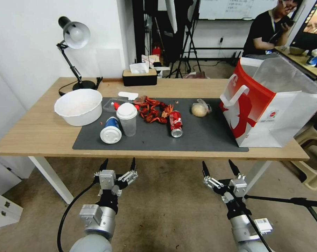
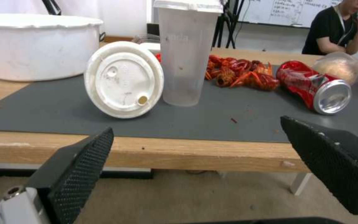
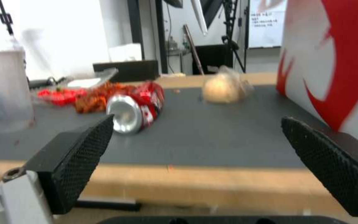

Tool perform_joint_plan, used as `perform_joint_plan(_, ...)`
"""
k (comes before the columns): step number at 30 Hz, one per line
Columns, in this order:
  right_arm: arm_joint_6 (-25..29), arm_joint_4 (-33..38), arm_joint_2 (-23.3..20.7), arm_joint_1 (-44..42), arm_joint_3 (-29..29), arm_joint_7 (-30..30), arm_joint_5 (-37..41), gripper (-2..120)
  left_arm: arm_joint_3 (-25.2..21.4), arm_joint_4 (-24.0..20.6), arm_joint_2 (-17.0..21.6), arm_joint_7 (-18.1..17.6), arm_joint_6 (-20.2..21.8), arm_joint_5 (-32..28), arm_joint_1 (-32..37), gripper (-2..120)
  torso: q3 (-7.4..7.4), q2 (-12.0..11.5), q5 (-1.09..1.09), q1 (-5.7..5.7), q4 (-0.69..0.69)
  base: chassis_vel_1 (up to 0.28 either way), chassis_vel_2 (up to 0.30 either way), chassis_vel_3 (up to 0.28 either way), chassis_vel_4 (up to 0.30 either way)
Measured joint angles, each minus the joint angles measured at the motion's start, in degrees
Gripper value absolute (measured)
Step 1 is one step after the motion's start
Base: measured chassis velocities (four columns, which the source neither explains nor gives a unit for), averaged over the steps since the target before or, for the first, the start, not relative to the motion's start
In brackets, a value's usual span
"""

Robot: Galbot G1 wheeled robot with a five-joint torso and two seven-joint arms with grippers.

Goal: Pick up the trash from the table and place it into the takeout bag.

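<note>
On the worktop (image 1: 36, 134) mat, from the left, lie a tipped blue cup (image 1: 111, 131), an upright clear cup (image 1: 127, 118), a red can (image 1: 175, 124) on its side and a wrapped ball (image 1: 199, 109); the takeout bag (image 1: 270, 105) stands rightmost. The left end effector (image 1: 118, 166) and right end effector (image 1: 219, 168) hover below the near edge, fingers spread, holding nothing. The can could roll if nudged.
</note>
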Motion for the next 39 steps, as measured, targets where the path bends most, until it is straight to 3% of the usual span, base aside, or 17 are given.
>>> perform_joint_plan(16,-12.6,-3.8,0.9,17.8,-11.7,6.7,0.7,100,-1.3,0.5,-1.1,-0.3,-0.2,1.1,1.0,100,0.00,0.0,0.01,0.01,0.00,0.000,0.000,0.000,0.000)
perform_joint_plan(24,-21.8,-8.3,2.6,27.6,-17.3,16.2,0.9,100,-1.4,1.2,-2.5,-0.5,0.0,2.0,1.1,100,0.00,0.0,0.01,0.01,0.01,0.000,0.000,0.000,0.000)
perform_joint_plan(39,-34.1,-14.8,3.7,36.2,-20.5,26.6,5.9,100,-2.3,0.5,-3.0,-0.8,0.5,0.7,1.6,100,0.00,0.0,0.02,0.00,0.01,0.000,0.000,0.000,0.000)
